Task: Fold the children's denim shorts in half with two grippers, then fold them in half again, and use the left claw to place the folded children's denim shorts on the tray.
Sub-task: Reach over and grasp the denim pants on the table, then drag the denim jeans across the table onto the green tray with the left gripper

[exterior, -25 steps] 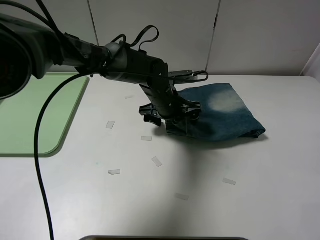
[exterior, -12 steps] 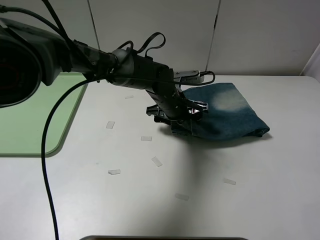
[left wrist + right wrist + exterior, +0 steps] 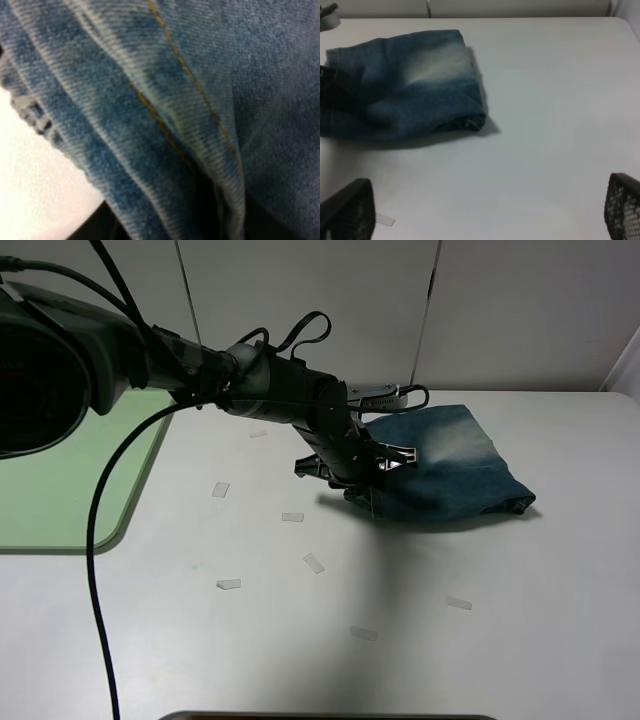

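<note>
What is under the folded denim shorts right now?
Only the white table shows under the denim shorts. The left hand covers their left edge; anything beneath the folds is hidden.

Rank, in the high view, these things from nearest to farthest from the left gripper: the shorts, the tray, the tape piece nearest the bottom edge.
1. Shorts: the left gripper is at their left edge.
2. Tape piece: on the table, toward the front.
3. Tray: far left.

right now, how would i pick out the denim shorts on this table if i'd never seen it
Start at the light-green tray on the white table's left edge and look across to the right, past the small paper scraps. The folded denim shorts lie there, the only blue cloth, with a whitish faded patch and the left claw at their near-left edge.
</note>
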`<move>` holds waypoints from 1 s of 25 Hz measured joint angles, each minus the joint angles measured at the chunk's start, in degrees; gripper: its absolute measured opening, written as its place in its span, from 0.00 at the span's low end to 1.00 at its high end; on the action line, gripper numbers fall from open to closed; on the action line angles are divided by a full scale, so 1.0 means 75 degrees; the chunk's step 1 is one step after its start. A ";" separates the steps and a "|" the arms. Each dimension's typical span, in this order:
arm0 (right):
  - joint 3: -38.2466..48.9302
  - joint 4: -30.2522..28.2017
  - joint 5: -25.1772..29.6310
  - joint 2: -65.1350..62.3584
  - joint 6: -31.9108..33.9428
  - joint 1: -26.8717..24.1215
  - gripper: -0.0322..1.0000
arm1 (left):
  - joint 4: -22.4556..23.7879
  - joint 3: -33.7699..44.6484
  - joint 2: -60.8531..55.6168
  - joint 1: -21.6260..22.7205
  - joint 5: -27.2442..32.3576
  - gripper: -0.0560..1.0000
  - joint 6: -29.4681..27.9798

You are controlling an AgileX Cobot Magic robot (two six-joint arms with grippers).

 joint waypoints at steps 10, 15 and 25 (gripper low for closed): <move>0.0000 0.0000 0.0000 0.0000 0.0000 0.0000 0.70 | -0.0060 -0.0028 0.0000 0.0085 0.0266 0.36 -0.0002; 0.0000 0.0000 0.0000 0.0000 0.0000 0.0000 0.70 | -0.0121 -0.0065 -0.0183 0.0427 0.1242 0.35 0.0301; 0.0000 0.0000 0.0000 0.0000 0.0000 0.0000 0.70 | 0.1348 -0.0025 -0.1043 0.1323 0.3491 0.29 0.1149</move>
